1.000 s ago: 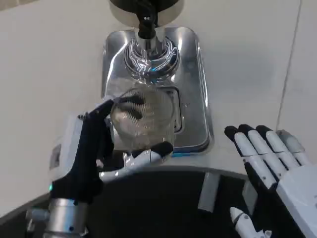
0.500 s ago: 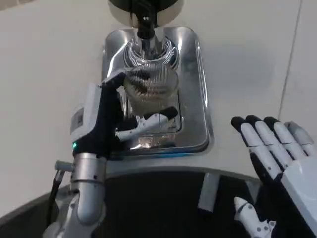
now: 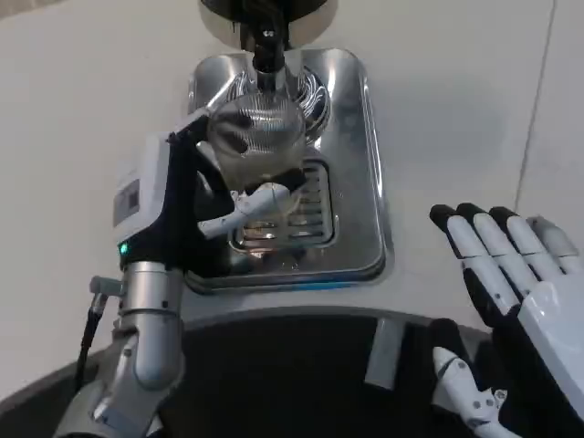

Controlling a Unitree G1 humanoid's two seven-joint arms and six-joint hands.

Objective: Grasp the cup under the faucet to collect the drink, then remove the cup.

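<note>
My left hand grips a clear ribbed cup and holds it over the back of the shiny steel drip tray. The cup sits directly beneath the black faucet spout of the dispenser. My thumb wraps the cup's near side and the other fingers reach round its far left side. My right hand hovers open with its fingers spread, off to the right of the tray, near the table's front edge.
The slotted grate lies in the tray's middle, in front of the cup. The white tabletop spreads left and right of the tray. A dark curved edge runs along the bottom of the picture.
My left hand has carried the cup away from me, from the tray's front up under the faucet spout. The right hand drifted slightly right and stayed open.
</note>
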